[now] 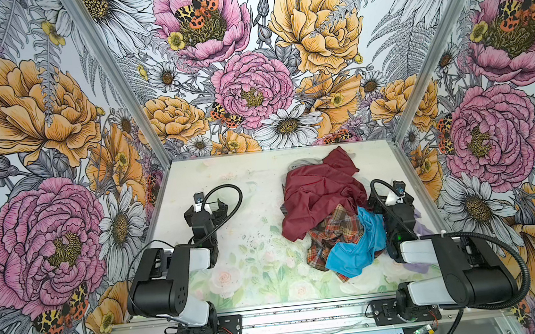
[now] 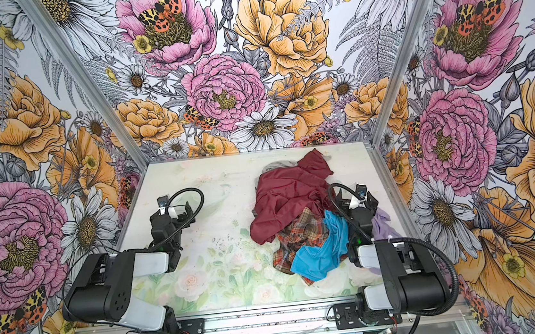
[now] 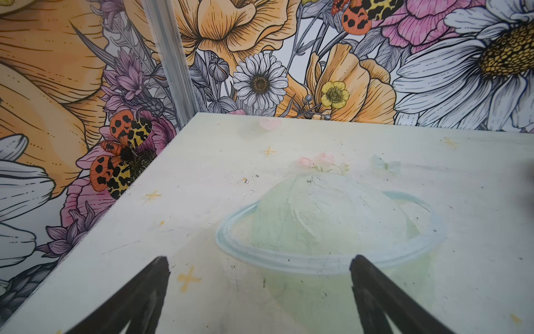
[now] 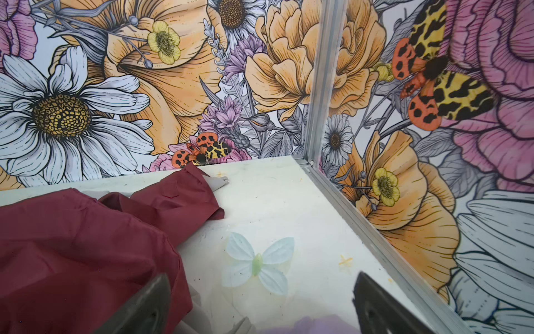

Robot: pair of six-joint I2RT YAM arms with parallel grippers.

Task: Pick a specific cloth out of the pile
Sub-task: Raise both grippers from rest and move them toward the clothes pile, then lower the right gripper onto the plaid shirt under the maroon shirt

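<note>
Nearest, two arms are mounted on the front rail (image 1: pixel 307 318): the left arm (image 1: pixel 167 284) and the right arm (image 1: pixel 453 267). There are two grippers, one on each arm.

The left gripper (image 1: pixel 205 209) is spread wide and holds nothing. In its wrist view, the left gripper (image 3: pixel 259 261) hangs over bare table (image 3: pixel 289 162), well apart from the clothes.

One pile (image 1: pixel 331 215) lies on the right half of the table (image 1: pixel 227 185). Five garments show in it, one of each: maroon (image 1: pixel 315 193), plaid, blue (image 1: pixel 358 252), grey (image 1: pixel 302 163) and lavender (image 2: pixel 382 227).

The cloth (image 1: pixel 336 231) is the plaid shirt. It sits crumpled in the near middle of the pile, tucked under the maroon garment on its far side and under the blue one on its right, and it shows in both top views (image 2: pixel 302 231).

The right gripper (image 1: pixel 391 196) stands at the pile's right edge, also spread wide and gripping nothing. In its wrist view (image 4: pixel 261 277), one finger (image 4: pixel 150 303) shows against the maroon fabric. Whether it touches the fabric cannot be told.
</note>
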